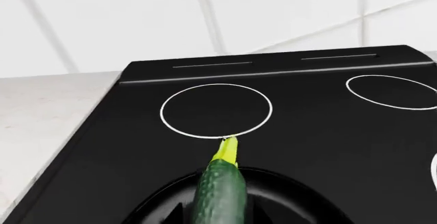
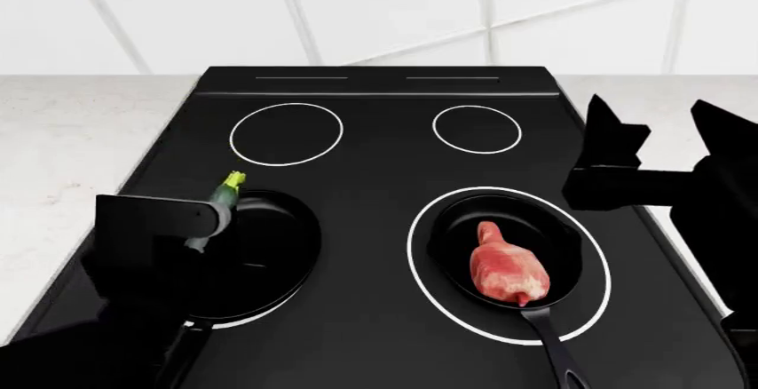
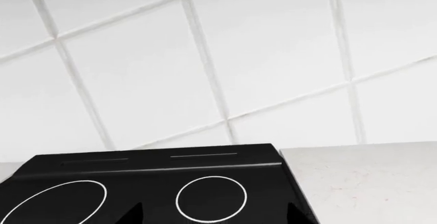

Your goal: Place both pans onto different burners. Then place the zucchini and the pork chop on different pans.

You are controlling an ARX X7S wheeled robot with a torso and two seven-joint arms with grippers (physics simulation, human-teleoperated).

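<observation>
White square wall tiles (image 3: 273, 65) rose behind a pale speckled table (image 2: 71, 149) into which a flat black glass cooktop (image 2: 379, 154) was set.

On the cooktop, the near-right large white ring burner (image 2: 509, 265) carried the shallow round black frying pan with the long thin handle (image 2: 556, 238), and the pinkish-red raw pork chop (image 2: 507, 266) lay inside it, its narrow end pointing toward the cooktop's back edge. At the near-left corner of the cooktop sat the deeper round black pan (image 2: 279, 256). The small dark green zucchini with its pale yellow-green stem tip (image 2: 223, 201) was above that pan's back-left rim, tilted with the tip toward the cooktop's back. The left hand (image 2: 195, 229) was clamped around the zucchini's lower part, which the left wrist view confirmed (image 1: 220, 188).

The far-left large white ring (image 2: 287, 133) and the smaller far-right ring (image 2: 477, 128) were bare.

The right hand (image 2: 658, 145) hung over the cooktop's right edge, fingers spread apart and holding nothing.
</observation>
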